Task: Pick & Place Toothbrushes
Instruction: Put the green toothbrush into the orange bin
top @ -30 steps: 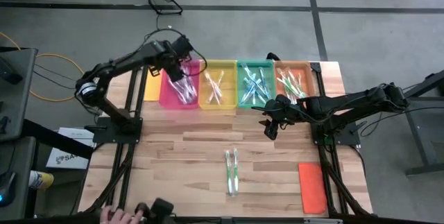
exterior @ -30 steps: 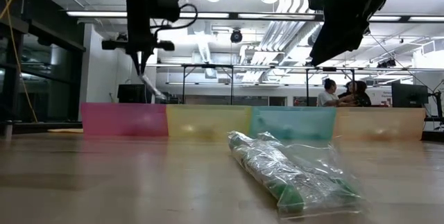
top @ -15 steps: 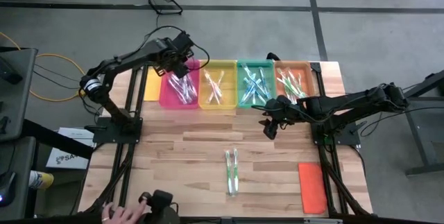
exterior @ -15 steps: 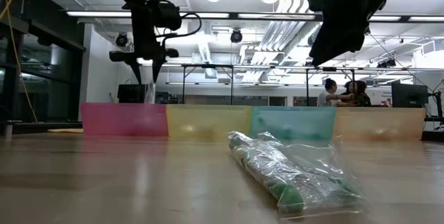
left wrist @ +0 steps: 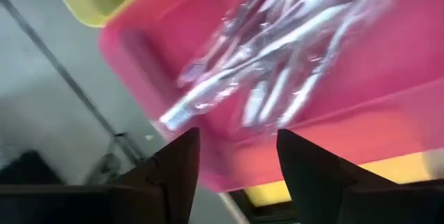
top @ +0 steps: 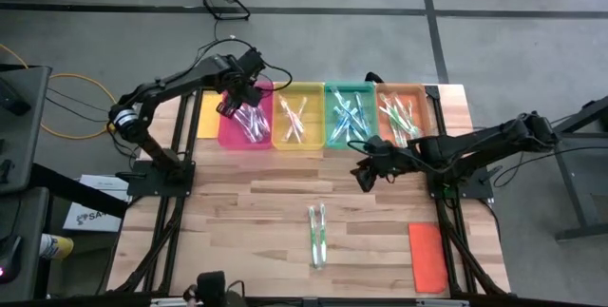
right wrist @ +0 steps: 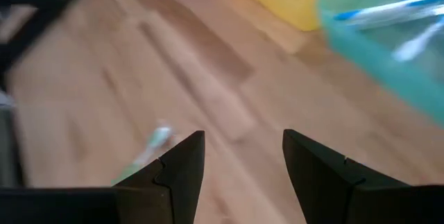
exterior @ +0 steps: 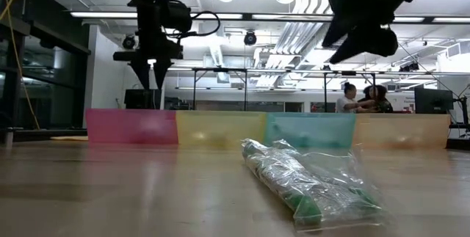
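Pink tray [top: 245,122] at 11 o'clock holds wrapped toothbrushes [left wrist: 277,78]; our left gripper [top: 231,105] gapes empty above it. Yellow, teal and orange trays alongside hold more. Our right gripper [top: 363,176] is parted, empty.

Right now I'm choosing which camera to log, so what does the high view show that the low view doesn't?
Only the high view shows the toothbrushes inside the pink tray and the flat orange lid. Only the low view shows people in the room behind. Both show the four trays, the bagged toothbrushes on the table, and the right pincer raised over bare wood.
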Robot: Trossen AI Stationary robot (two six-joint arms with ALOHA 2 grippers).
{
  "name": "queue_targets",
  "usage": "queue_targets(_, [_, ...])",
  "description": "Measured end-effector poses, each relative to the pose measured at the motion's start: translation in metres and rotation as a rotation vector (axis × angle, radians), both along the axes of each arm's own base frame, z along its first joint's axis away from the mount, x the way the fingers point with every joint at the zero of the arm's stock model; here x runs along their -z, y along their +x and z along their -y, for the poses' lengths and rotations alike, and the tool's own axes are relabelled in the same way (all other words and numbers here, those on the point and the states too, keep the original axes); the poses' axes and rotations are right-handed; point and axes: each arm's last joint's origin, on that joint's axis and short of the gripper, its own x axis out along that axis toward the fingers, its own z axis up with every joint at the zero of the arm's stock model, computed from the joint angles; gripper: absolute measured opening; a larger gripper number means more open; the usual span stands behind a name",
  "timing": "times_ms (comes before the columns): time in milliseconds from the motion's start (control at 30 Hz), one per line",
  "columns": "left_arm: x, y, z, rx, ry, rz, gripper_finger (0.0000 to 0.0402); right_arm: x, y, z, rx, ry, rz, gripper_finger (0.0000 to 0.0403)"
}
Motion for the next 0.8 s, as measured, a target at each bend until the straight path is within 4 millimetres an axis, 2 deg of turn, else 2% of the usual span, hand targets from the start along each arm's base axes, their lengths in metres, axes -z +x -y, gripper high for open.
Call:
queue_targets(100, [-0.001, 0.007, 0.011, -0.016, -0.040, 0.043, 0.0186, -0.001, 0.006, -0.014, -0.015, 0.042, 0.056, 0.0188])
queue_targets(200, [-0.006, 0.018, 0.030, 0.042, -0.036, 0.076, 0.0186, 0.005, 0.017, -0.029, -0.025, 0.073, 0.103, 0.0188])
queue_targets(433, [-0.024, 0.035, 0.085, 0.186, -0.011, 0.158, 0.0186, 0.037, 0.049, -0.060, -0.013, 0.197, 0.087, 0.0187])
queue_targets(567, [-0.019, 0.029, 0.119, 0.272, 0.020, 0.260, 0.0186, 0.042, 0.068, -0.076, 0.013, 0.254, 0.060, 0.0187])
queue_targets(667, [-0.005, 0.016, 0.144, 0.308, 0.030, 0.366, 0.0186, 0.037, 0.086, -0.087, 0.016, 0.263, 0.047, 0.0187])
queue_targets(800, [0.017, -0.004, 0.177, 0.412, 0.037, 0.492, 0.0186, 0.036, 0.104, -0.095, 0.109, 0.265, -0.094, 0.0187])
